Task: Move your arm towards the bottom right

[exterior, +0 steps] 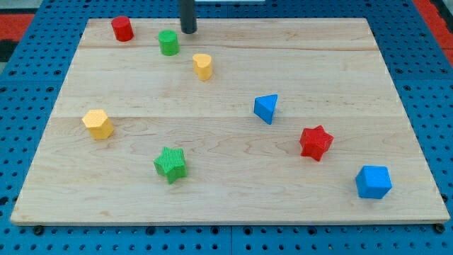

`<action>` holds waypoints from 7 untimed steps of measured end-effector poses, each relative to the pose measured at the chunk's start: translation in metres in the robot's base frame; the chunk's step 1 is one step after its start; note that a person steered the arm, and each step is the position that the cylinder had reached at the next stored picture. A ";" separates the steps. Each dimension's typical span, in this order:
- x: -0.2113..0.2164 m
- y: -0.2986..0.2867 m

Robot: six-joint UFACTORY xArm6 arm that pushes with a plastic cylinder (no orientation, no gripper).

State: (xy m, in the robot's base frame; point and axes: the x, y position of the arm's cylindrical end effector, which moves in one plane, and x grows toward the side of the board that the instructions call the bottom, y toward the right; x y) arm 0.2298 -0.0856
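We see my tip (188,32), the lower end of the straight dark rod, resting near the view's top edge of the pale wooden board (226,202), a little left of centre; the arm has no gripper, so there is nothing to be released or clenched and the rod grasps nothing. The tip stands just beside the green cylinder block (168,42), up and to its right, apparently not touching it, with the red cylinder block (122,28) further to the view's left and the yellow rounded block (202,66) below and slightly right. We judge the move toward the bottom right as barely begun, if at all: almost the whole board lies between the tip and that corner. On the diagonal there sit the blue wedge-like block (266,108), the red star block (316,142) and the blue cube-like block (373,182), so a straight run would likely brush some of them. The yellow hexagonal block (98,124) and green star block (170,163) lie well apart, toward the view's left.
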 end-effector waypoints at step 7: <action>0.038 0.129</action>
State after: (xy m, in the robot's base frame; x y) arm 0.2674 0.0433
